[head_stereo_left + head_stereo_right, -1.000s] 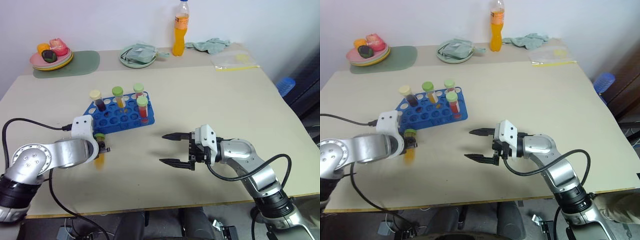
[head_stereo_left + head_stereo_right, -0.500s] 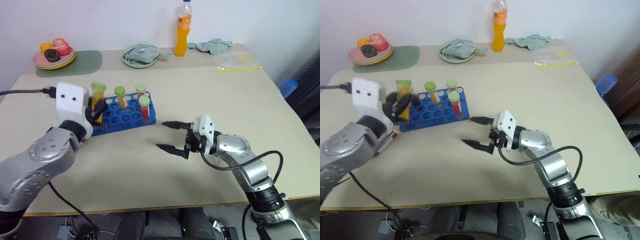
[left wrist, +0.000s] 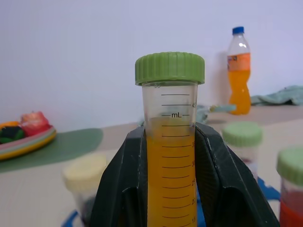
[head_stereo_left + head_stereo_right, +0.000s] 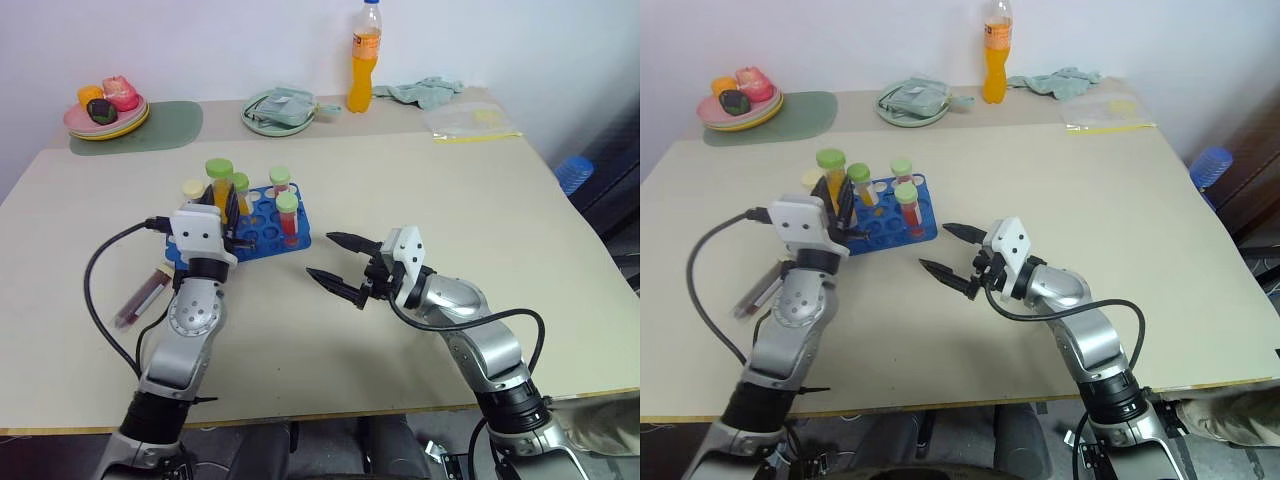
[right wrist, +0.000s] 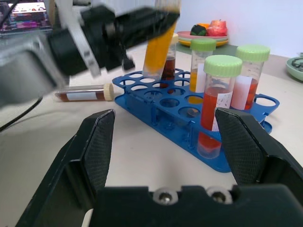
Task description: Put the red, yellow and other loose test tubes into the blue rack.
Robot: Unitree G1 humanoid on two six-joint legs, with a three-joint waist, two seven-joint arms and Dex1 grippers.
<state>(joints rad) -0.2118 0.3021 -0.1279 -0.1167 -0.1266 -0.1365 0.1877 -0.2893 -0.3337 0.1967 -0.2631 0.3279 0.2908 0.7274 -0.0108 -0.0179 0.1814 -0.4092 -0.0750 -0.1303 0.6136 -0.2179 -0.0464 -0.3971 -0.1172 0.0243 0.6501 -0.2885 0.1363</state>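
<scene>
My left gripper (image 4: 222, 203) is shut on a green-capped tube of yellow liquid (image 3: 171, 142), held upright just over the near left end of the blue rack (image 4: 262, 237). Its black fingers (image 3: 122, 179) press on both sides of the tube. Several capped tubes stand in the rack: a cream-capped dark one (image 4: 193, 190), a green-capped yellow one (image 4: 240, 186) and two green-capped red ones (image 4: 287, 212). A loose tube of dark red liquid (image 4: 145, 293) lies on the table to the rack's left. My right gripper (image 4: 320, 255) is open and holds nothing, just right of the rack.
At the table's back stand a plate of fruit (image 4: 105, 110) on a green mat (image 4: 165, 125), a green dish (image 4: 280, 108), an orange drink bottle (image 4: 364, 55), a cloth (image 4: 420, 90) and a plastic bag (image 4: 470, 122). A black cable (image 4: 95, 290) loops from my left wrist.
My left arm swung the yellow tube up off the front-left table and turned it upright by the rack. The right gripper edged toward the rack and stayed open.
</scene>
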